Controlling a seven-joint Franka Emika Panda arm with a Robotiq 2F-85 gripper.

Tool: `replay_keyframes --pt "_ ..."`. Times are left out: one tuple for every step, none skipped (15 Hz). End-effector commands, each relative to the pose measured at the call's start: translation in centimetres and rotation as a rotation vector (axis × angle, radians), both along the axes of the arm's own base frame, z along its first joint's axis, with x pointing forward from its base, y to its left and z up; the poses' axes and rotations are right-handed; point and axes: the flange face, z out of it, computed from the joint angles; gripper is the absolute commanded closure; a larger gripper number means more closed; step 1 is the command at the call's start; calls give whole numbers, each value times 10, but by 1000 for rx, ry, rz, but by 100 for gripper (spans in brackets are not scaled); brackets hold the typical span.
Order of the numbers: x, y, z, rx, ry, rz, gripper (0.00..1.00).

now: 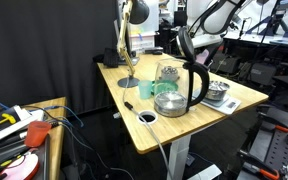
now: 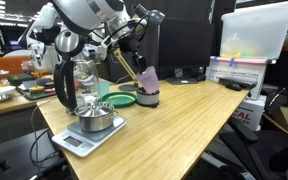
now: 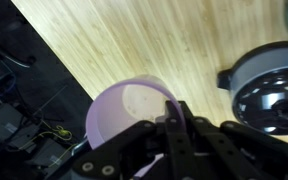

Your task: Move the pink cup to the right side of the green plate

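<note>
Gripper (image 3: 179, 115): jaws drawn almost together, pinching the rim of the small pale pink round cup (image 3: 132, 112) (its wall between the fingers). In an exterior view the cup is just right of the flat green plate (image 2: 121, 100), near a black round object (image 2: 147, 98). Count: one pink cup, one plate, one black-handled glass kettle (image 2: 72, 78), one shiny metal bowl (image 2: 94, 120).
</note>
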Motion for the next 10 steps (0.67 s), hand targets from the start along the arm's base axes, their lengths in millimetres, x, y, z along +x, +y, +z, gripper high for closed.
replay_keyframes --pt "-6 38 24 19 -36 115 99" --pt "-8 50 26 36 -37 145 99" --pt "-10 60 25 46 -31 166 99" --pt "-13 68 21 56 -20 186 99" --pt "-16 74 17 63 -9 201 99" --pt "-18 76 13 69 2 213 99" --pt "-20 77 10 80 8 222 99" --pt "-15 79 9 54 14 183 99" --pt "-16 78 8 57 17 183 95" --pt "-16 77 8 57 17 181 95"
